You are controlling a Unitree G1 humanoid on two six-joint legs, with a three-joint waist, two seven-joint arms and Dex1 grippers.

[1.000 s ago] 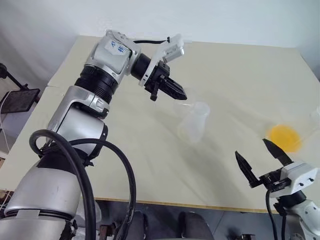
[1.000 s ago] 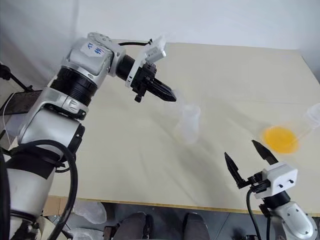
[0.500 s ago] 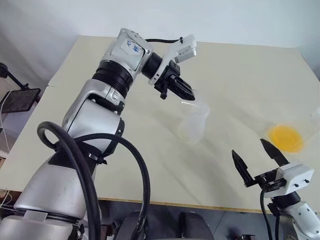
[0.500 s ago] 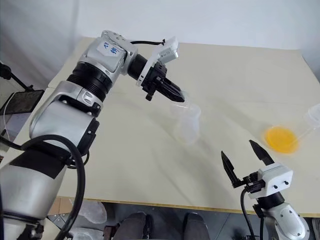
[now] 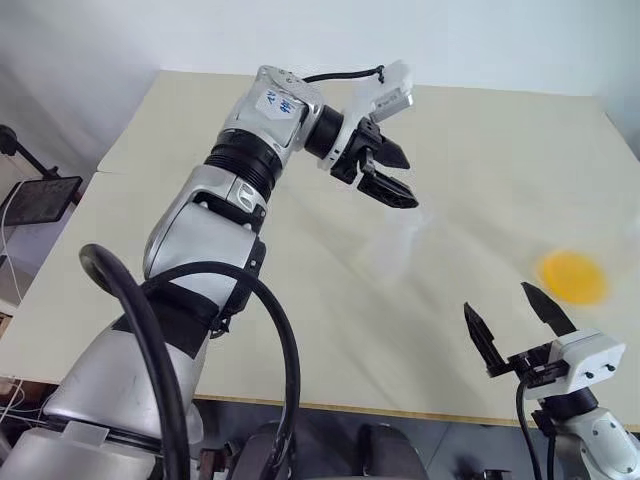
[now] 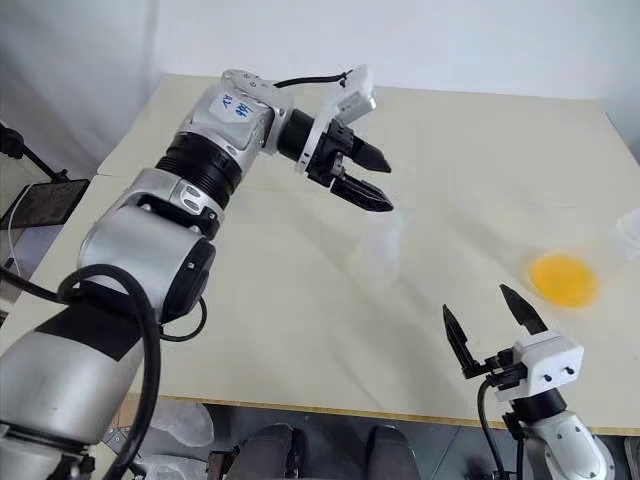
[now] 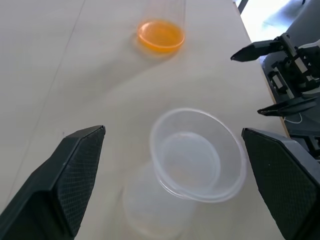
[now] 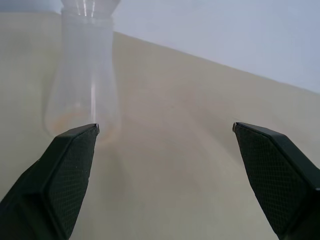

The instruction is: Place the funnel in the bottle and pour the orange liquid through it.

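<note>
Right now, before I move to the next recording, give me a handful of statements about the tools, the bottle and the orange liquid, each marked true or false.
1. The left tool stands open above the bottle. True.
2. The funnel rests in the bottle's neck. True: the left wrist view shows its wide mouth sitting over the flask.
3. The right tool is shut on the flask of orange liquid. False: its fingers are spread and hold nothing, and the flask stands apart from it on the table.
4. The orange liquid has already been poured into the bottle. False: it sits in the other flask, and the bottle looks empty.
</note>
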